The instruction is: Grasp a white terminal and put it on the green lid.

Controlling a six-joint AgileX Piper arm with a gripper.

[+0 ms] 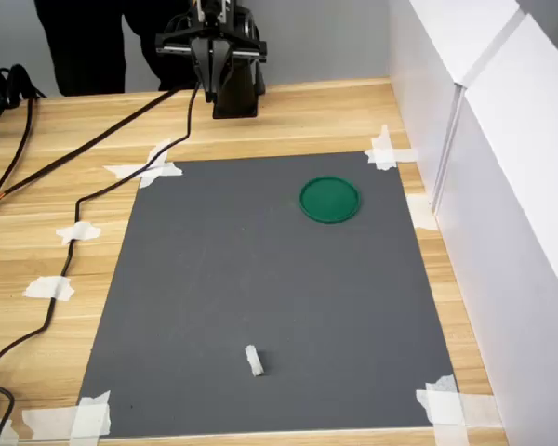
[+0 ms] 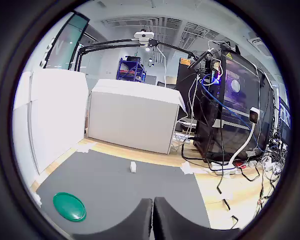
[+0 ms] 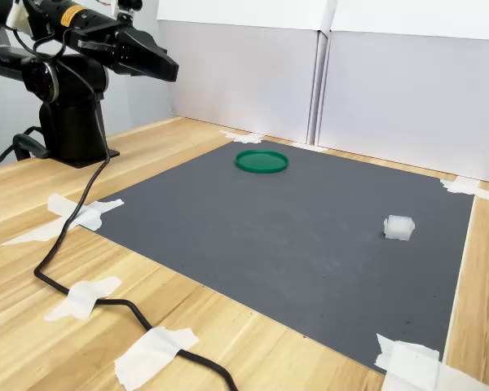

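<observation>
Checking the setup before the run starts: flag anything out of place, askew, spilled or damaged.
Nothing stands out. The white terminal lies alone on the grey mat, apart from the green lid, which sits flat and empty. The gripper is raised near its base, jaws together, holding nothing. The mat's corner tape looks rough but holds.

Taped grey mat on a wooden bench, walled in white

A dark grey rectangular mat (image 1: 260, 297) lies flat on a light wooden tabletop (image 1: 335, 116), its corners fixed with torn strips of white tape (image 1: 383, 149); further tape pieces (image 3: 81, 297) pin a black cable (image 3: 130, 308) that snakes over the wood along the first exterior view's left. White panel walls (image 1: 511, 214) stand along the first exterior view's right edge of the table, and in the second exterior view they close off the back (image 3: 407, 98). The wrist view shows a white box (image 2: 132, 120) beyond the mat and a black equipment rack (image 2: 230, 115) hung with cables and lit parts. Someone in dark clothing (image 1: 84, 42) stands behind the table.
</observation>
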